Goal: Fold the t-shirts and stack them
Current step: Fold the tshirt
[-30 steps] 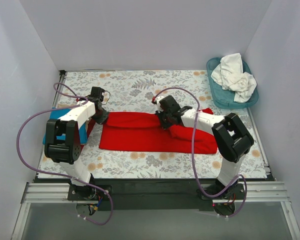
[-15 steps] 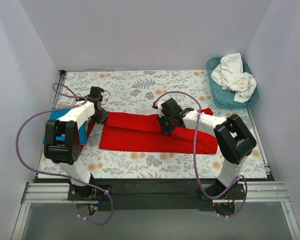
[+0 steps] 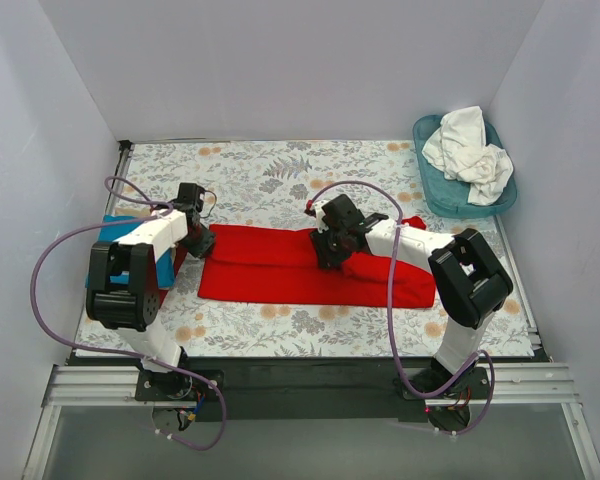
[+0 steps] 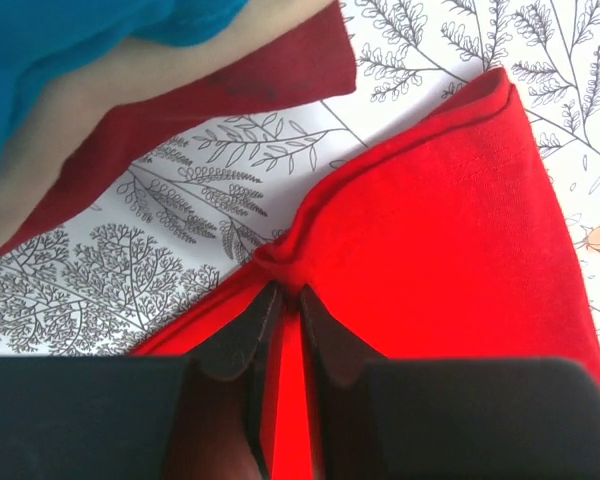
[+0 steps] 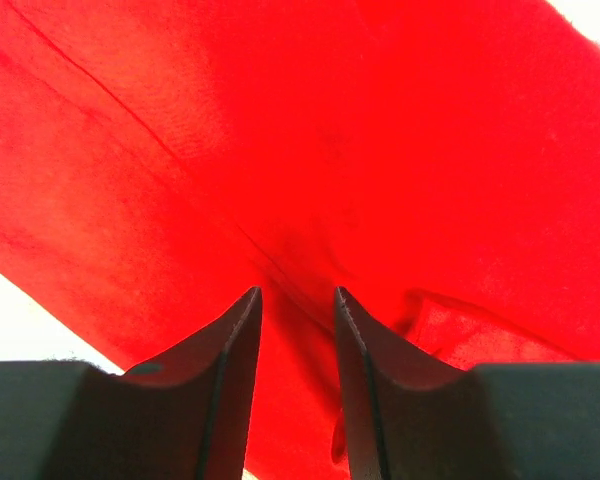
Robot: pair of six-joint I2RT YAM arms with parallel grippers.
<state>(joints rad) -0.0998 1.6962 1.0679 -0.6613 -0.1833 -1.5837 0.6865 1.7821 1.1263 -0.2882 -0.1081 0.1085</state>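
On the far left, the turquoise t-shirt (image 3: 110, 232) lies at the edge of the floral table cloth (image 3: 270, 170), mostly hidden under my left arm. In the left wrist view its blue edge fills the upper corner. Just beside it, the left gripper (image 4: 283, 291) sits low at the left end of the red t-shirt (image 3: 300, 275). Its fingers (image 4: 242, 335) are nearly together with only a thin slit between them, and the tips rest against a small pucker in the shirt's stitched hem. I cannot tell whether that pucker is pinched or merely touched.

The red t-shirt is folded into a long band lying left to right across the middle of the table cloth. A bit of cloth pokes out at its far right corner.

The right gripper (image 5: 298, 293) is over the upper edge of the band, about midway along. Its fingers (image 5: 230, 350) stand apart, released, and nothing is caught between them. The wrist view shows only flat red cloth and a fold line beyond the gap.

At the far right rear, the teal basket (image 3: 442, 197) holds the crumpled white t-shirts (image 3: 470, 150), well apart from both arms.
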